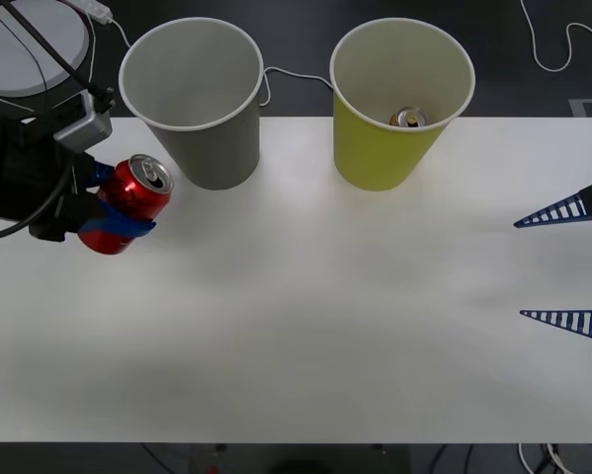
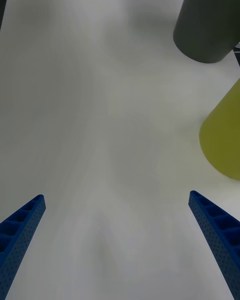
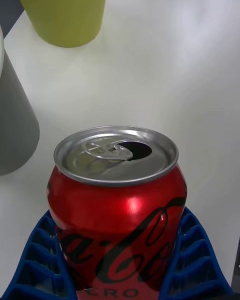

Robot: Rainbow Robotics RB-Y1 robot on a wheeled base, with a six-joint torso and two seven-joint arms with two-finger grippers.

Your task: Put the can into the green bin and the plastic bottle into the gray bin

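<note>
Left gripper clamped on the can at the table's left side.

From largest to smallest, we saw the white table, then the gray bin and green bin standing side by side at its far edge, the gray one to the left. Inside the green bin lay a gold-topped can. We found the red can tilted, gripped round its body by the blue fingers, just left of and in front of the gray bin, its silver top opened. The right gripper rested at the table's right edge, fingers wide apart around nothing.
</note>
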